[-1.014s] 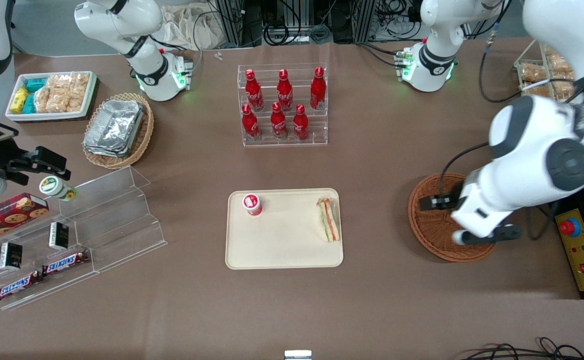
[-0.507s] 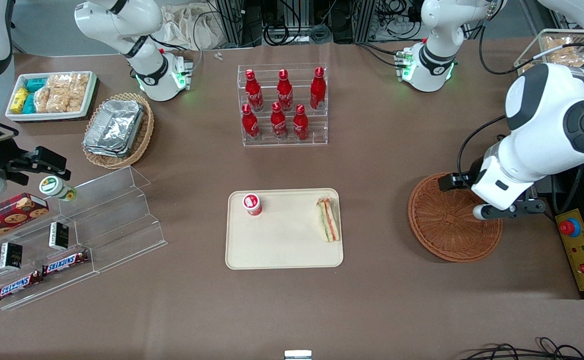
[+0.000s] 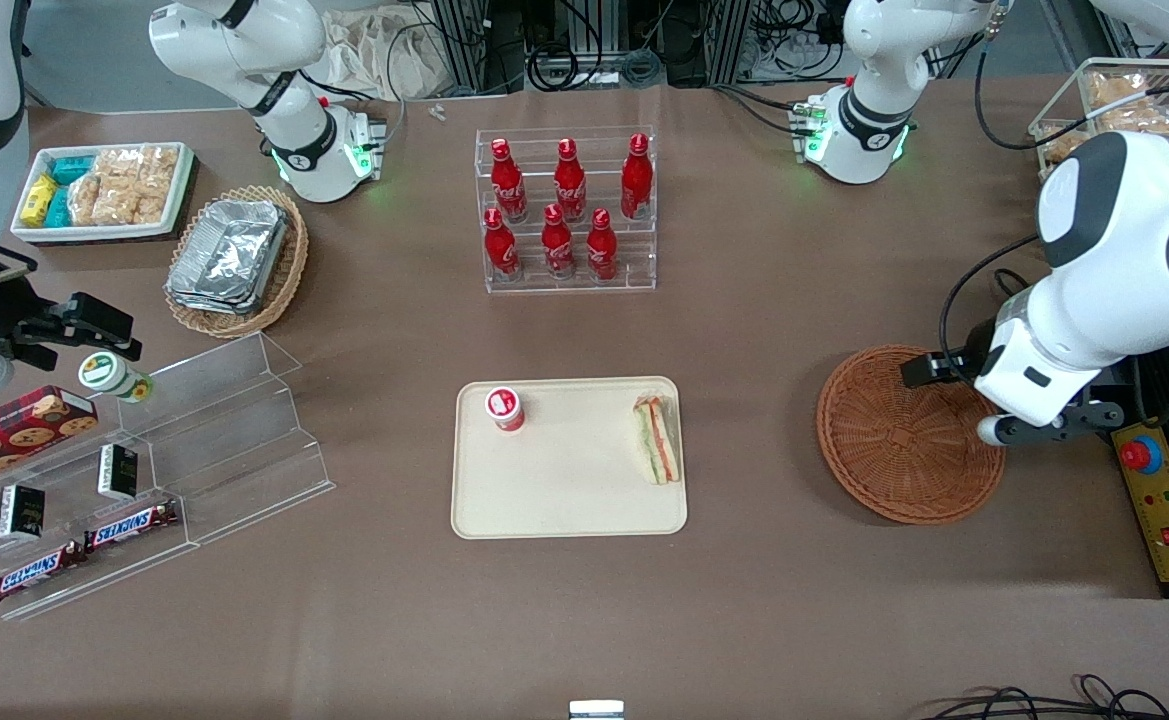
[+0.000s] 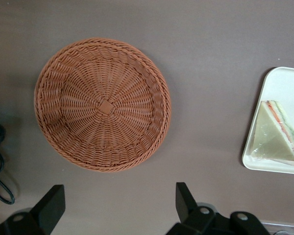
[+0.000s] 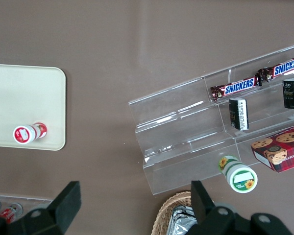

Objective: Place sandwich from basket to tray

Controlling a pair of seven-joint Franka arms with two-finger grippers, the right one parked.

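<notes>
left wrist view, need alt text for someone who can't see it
An empty round reddish-brown wicker basket sits on a brown table, seen from straight above. Off to one side, a wrapped triangular sandwich lies on the corner of a beige tray. The open gripper hangs above the basket's edge, holding nothing.

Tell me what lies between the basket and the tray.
Nothing: only bare brown table separates the basket from the tray holding the sandwich, as the front and left wrist views show. The gripper hangs open above the basket's edge.
</notes>
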